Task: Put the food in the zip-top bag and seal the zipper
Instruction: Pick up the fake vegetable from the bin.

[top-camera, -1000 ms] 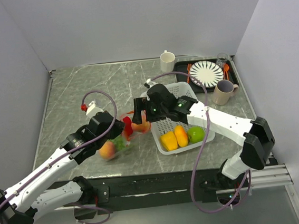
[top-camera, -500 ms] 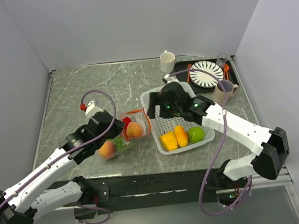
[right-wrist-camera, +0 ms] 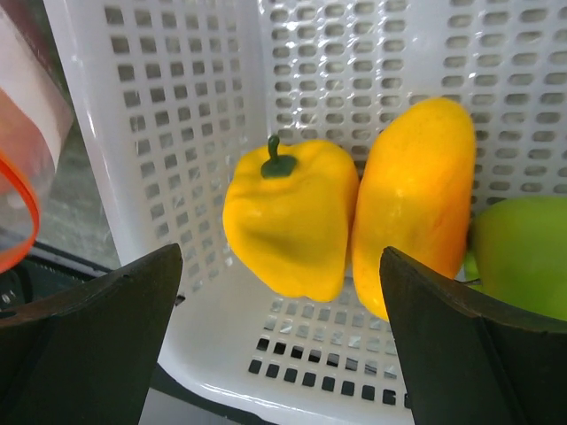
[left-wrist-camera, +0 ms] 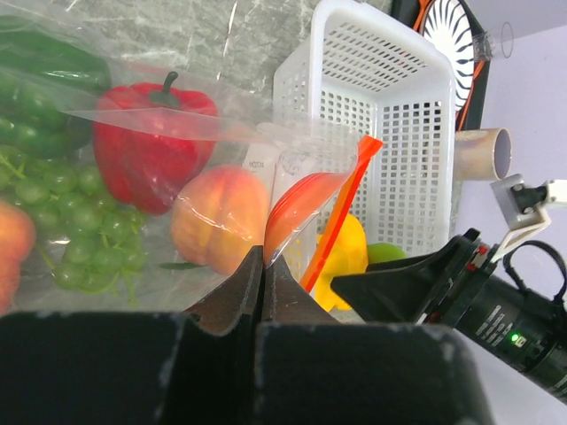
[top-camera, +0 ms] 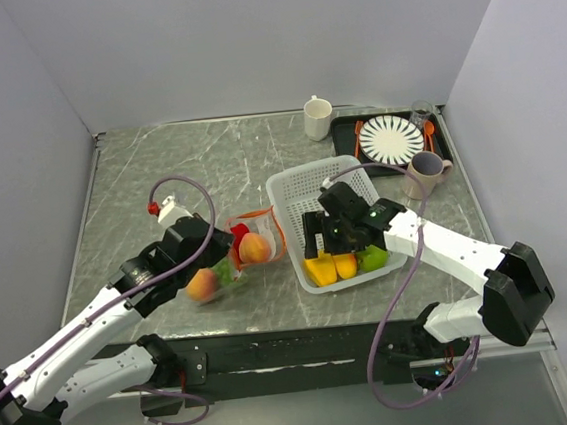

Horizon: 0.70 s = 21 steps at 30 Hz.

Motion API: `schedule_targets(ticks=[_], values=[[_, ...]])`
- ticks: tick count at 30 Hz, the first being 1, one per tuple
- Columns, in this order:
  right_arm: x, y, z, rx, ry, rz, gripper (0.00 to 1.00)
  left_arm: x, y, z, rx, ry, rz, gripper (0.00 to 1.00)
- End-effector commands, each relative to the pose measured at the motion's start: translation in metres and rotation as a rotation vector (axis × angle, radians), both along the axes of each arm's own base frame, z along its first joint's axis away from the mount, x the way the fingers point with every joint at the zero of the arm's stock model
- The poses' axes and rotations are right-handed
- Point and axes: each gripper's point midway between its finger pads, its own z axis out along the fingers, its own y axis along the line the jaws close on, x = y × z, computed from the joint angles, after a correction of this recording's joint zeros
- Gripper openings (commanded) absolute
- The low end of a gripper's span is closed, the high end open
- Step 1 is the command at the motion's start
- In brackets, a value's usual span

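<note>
The clear zip-top bag (top-camera: 230,263) lies left of the white basket (top-camera: 313,180). It holds a peach (top-camera: 255,247), a second peach (top-camera: 203,284), a red pepper (left-wrist-camera: 146,142) and green grapes (left-wrist-camera: 66,235). Its orange-red zipper (left-wrist-camera: 341,212) stands open at the mouth. My left gripper (left-wrist-camera: 264,258) is shut on the bag's mouth edge. My right gripper (right-wrist-camera: 282,292) is open, hovering over the yellow pepper (right-wrist-camera: 288,217) in the basket's near end. An orange piece (right-wrist-camera: 415,204) and a green apple (right-wrist-camera: 523,252) lie beside the pepper.
A white mug (top-camera: 318,117) stands at the back. A dark tray (top-camera: 445,147) with a striped plate (top-camera: 391,141) is at the back right, with a beige mug (top-camera: 424,174) beside it. Walls close in on both sides.
My right gripper has moved from the bag's mouth back over the basket, leaving a peach in the bag, and now hangs open above the yellow pepper. The left gripper still holds the bag.
</note>
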Motion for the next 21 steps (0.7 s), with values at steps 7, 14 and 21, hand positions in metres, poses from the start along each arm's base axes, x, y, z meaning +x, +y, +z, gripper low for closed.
schedule_targets(ticks=[7, 14, 21], values=[[-0.009, -0.004, -0.034, -0.105, 0.056, 0.031, 0.99, 0.003, 0.000, 0.004, -0.034, -0.018, 0.020, 0.01], [-0.003, -0.005, -0.046, -0.148, 0.073, 0.013, 0.99, 0.003, 0.002, 0.006, -0.011, -0.016, 0.017, 0.01], [-0.003, -0.011, -0.058, -0.192, 0.092, 0.001, 0.99, 0.003, 0.002, 0.006, -0.006, -0.020, 0.011, 0.01]])
